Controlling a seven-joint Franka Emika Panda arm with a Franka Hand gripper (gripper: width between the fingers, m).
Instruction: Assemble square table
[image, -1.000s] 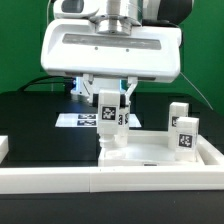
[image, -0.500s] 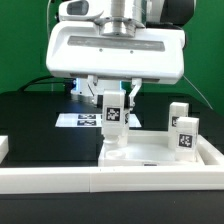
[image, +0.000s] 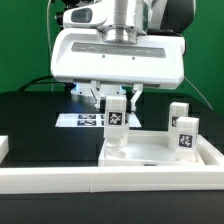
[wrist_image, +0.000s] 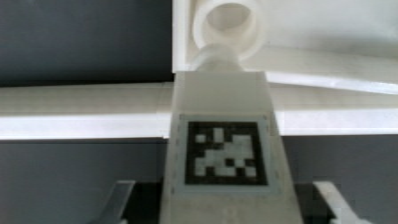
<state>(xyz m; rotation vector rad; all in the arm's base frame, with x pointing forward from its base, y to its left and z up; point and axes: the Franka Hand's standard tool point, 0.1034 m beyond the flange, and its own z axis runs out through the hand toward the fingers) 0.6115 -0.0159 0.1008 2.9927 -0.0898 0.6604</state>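
**Over the tabletop corner: a leg held upright above its hole**

Off the arm, the exterior view shows my gripper (image: 117, 100) closed around one white leg (image: 117, 122), a finger on either side of its upper part, the tag facing the camera. I carry it upright because, as I judge it, its lower end must go straight down into the tabletop (image: 160, 152), which lies on the black table (image: 30, 120) with its raised rim toward the camera. The leg's foot sits at the near corner on the exterior view's left; whether it already touches there I cannot tell. Two more legs (image: 181, 131) stand on the tabletop toward the exterior view's right, well apart from mine. Behind, the marker board (image: 82, 119) lies flat. A long white border bar (image: 60, 180) runs across the foreground.

From the wrist, I look down the length of the held leg (wrist_image: 222, 130), its tag close and large, my fingers (wrist_image: 121, 200) flanking it. Beyond its far end a round hole (wrist_image: 228, 20) in the tabletop (wrist_image: 338, 30) lines up with the leg's axis, which is why I hold it so squarely. Screwing in looks not yet done.
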